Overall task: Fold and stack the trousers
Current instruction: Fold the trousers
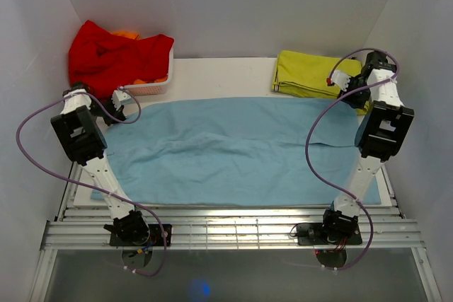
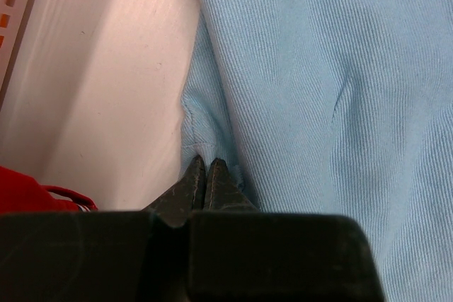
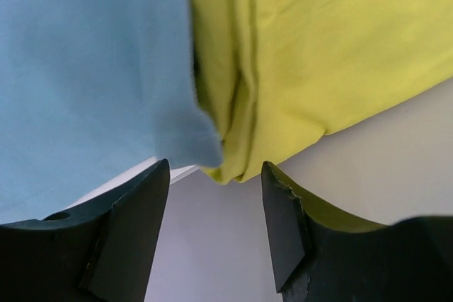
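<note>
The soft light-blue trousers (image 1: pixel 233 150) lie flat across the white table (image 1: pixel 212 76). The left gripper (image 2: pixel 205 169) is closed tight at their far left corner. The right gripper (image 3: pixel 216 167), open and empty at their far right corner, should pinch only blue, not the folded yellow-green cloth (image 3: pixel 318 54).

Bright, even light, soft shadows; the trousers (image 2: pixel 318 104) look sharp, left pincer (image 2: pixel 205 166) dark.

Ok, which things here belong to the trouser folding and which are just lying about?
Job: light sky-blue cloth trousers; left fingers, pinching their corner; right fingers, open.
Lying about: folded yellow-green cloth garment; bright red garment; white plastic basket.
</note>
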